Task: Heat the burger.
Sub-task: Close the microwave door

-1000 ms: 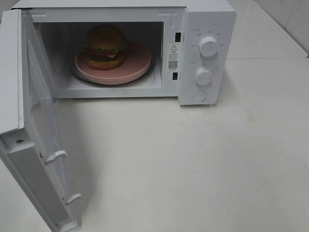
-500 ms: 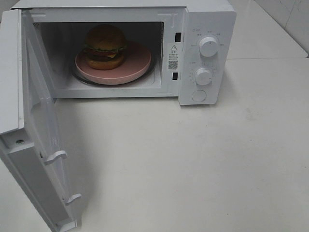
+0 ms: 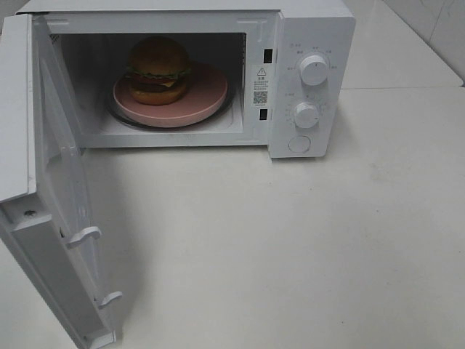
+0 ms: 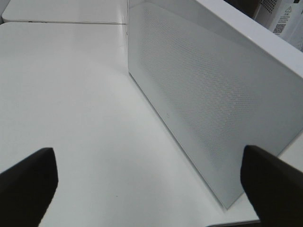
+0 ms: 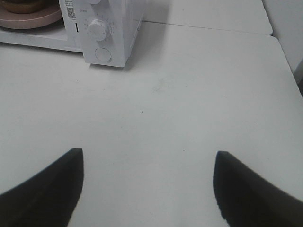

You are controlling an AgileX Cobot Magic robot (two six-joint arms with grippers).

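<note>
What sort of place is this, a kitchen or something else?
Likely a mock kitchen set up for testing, not a home: a white microwave stands with its door open on a plain white table, with a burger on a pink plate inside it.

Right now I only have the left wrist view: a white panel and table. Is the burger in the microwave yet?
Observer: Yes, the burger sits on the plate inside the microwave.
Operator: Is that panel the door?
Observer: Yes, it is the door, standing wide open.
Operator: And the right jaws?
Observer: Open over the table, holding nothing.
</note>
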